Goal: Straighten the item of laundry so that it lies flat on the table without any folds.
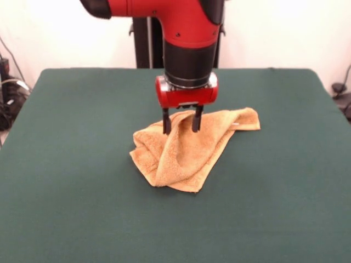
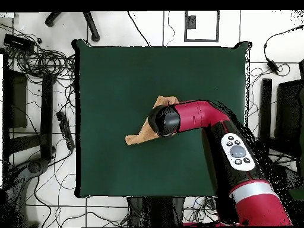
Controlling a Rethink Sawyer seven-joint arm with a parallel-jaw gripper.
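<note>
The golden-orange towel (image 1: 184, 150) lies crumpled near the middle of the dark green table (image 1: 77, 120), with folds running through it and one corner stretched out to the right. A small white label (image 1: 235, 125) shows near that corner. My gripper (image 1: 181, 130) points straight down over the towel's far part, its two black fingers (image 1: 166, 121) apart and open, tips at the cloth with nothing held. In the overhead view the arm's wrist (image 2: 164, 119) hides the gripper and much of the towel (image 2: 138, 136). Only the towel's edges show on the table (image 2: 119, 71).
The robot's black pedestal (image 1: 147, 38) stands behind the table's far edge. Cables and power strips (image 2: 64, 129) lie on the floor around the table, and dark equipment (image 2: 285, 113) stands beside it.
</note>
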